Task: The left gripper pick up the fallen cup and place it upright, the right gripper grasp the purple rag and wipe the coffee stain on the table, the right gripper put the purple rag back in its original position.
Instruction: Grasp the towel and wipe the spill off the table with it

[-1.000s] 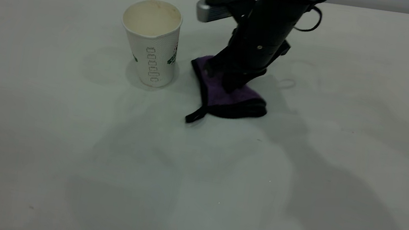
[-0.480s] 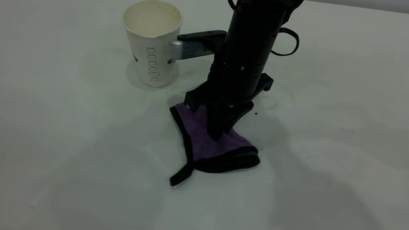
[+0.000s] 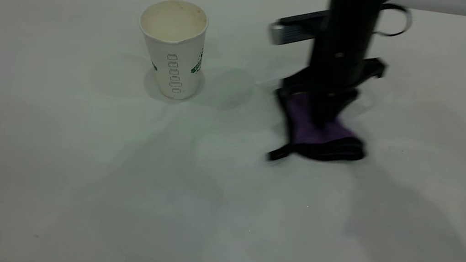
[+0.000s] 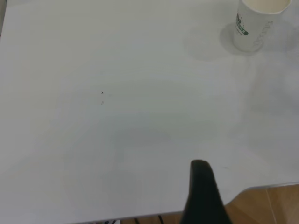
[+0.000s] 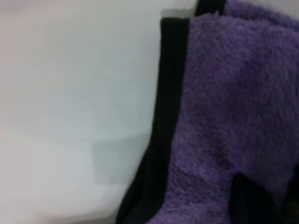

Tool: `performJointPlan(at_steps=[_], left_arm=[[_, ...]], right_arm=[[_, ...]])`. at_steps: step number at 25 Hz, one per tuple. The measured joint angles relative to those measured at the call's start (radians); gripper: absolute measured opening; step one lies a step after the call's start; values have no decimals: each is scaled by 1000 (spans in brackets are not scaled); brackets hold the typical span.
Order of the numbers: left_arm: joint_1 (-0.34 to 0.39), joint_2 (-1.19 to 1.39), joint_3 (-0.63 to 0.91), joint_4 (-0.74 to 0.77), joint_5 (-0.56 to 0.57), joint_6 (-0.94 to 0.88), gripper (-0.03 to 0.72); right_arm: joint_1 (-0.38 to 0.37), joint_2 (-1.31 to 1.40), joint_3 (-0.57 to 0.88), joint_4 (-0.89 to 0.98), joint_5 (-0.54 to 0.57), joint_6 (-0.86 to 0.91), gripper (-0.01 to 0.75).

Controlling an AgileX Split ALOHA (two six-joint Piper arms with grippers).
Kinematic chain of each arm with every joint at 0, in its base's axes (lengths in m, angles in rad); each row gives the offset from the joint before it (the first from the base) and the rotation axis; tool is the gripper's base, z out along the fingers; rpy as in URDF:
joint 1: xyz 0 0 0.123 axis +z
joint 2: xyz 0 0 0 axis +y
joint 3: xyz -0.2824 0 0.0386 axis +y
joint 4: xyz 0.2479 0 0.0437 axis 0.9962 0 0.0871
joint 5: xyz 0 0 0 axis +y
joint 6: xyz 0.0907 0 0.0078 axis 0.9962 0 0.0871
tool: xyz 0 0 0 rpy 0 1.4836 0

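The purple rag [image 3: 313, 131] is a small folded square of fuzzy purple cloth with black edging; a black loop trails from its corner nearest the camera onto the table [image 3: 48, 159]. In the right wrist view the rag [image 5: 233, 116] fills most of the picture, its pile coarse and its black border [image 5: 166, 121] running along one side against the white surface.

The right gripper [image 3: 320, 116] points almost straight down, its black body nearly vertical, with a grey bar-shaped part [image 3: 287, 30] projecting toward the cup side and a looped cable [image 3: 397, 21] on the opposite side. Its slim jaws are closed on the rag, pinching the cloth near its middle (the exact contact is hidden by the gripper body). The rag spreads out below and in front of the jaws, its lower folded edge resting on the table.

The cup [image 3: 173, 48] stands upright, well apart from the rag on the left side of the exterior view; it is white and tapered, with a cream interior, a green logo and a column of small printed boxes.

The left gripper [image 4: 201, 196] appears only in its own wrist view as a dark finger over the table edge, far from the cup [image 4: 257, 23]; whether it is open or closed cannot be told.
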Motion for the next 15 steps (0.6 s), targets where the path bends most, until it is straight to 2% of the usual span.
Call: performJointPlan(at_steps=[8,13,15], left_arm=[[0,0,0,0,0,-1,554],[0,0,0,0,0,-1,554],[0,0,0,0,0,-1,554]], right_arm=[[-191,-1,0,-28,86,28,84],[-227,-1,0,-15,113,34,135],[-227,-1,0,-7,123,28,192]])
